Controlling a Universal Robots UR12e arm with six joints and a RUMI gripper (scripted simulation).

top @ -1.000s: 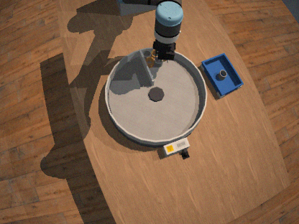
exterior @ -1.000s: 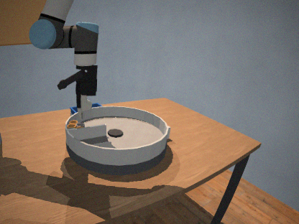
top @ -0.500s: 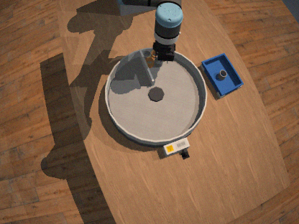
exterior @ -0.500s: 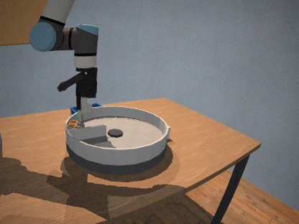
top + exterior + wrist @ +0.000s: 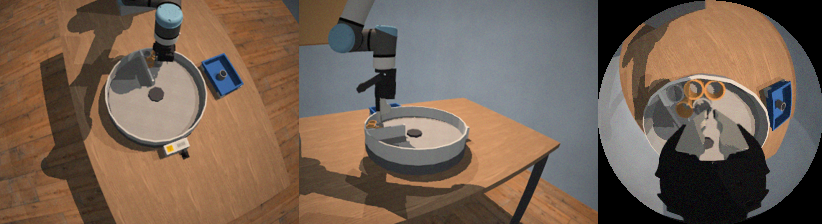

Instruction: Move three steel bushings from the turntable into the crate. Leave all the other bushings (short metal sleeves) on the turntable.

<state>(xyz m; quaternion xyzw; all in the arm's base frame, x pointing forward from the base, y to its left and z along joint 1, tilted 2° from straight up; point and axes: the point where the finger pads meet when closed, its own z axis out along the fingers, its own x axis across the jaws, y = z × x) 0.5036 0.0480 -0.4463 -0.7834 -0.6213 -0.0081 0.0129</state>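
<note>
The round grey turntable (image 5: 155, 97) sits mid-table. Several bushings cluster at its far edge beside a grey fence: brass ones (image 5: 693, 89) and steel ones (image 5: 674, 91). My gripper (image 5: 710, 110) hangs over this cluster with its fingers shut and nothing between them. Its tips are close to a steel bushing (image 5: 701, 108). From the side, the fingers (image 5: 382, 115) reach down just inside the rim. The blue crate (image 5: 221, 74) stands right of the turntable and holds one steel bushing (image 5: 223, 73).
A grey fence (image 5: 140, 70) runs from the rim toward the dark hub (image 5: 156, 94). A small labelled box (image 5: 177, 146) sits against the near rim. The turntable has a raised wall (image 5: 415, 151) all round.
</note>
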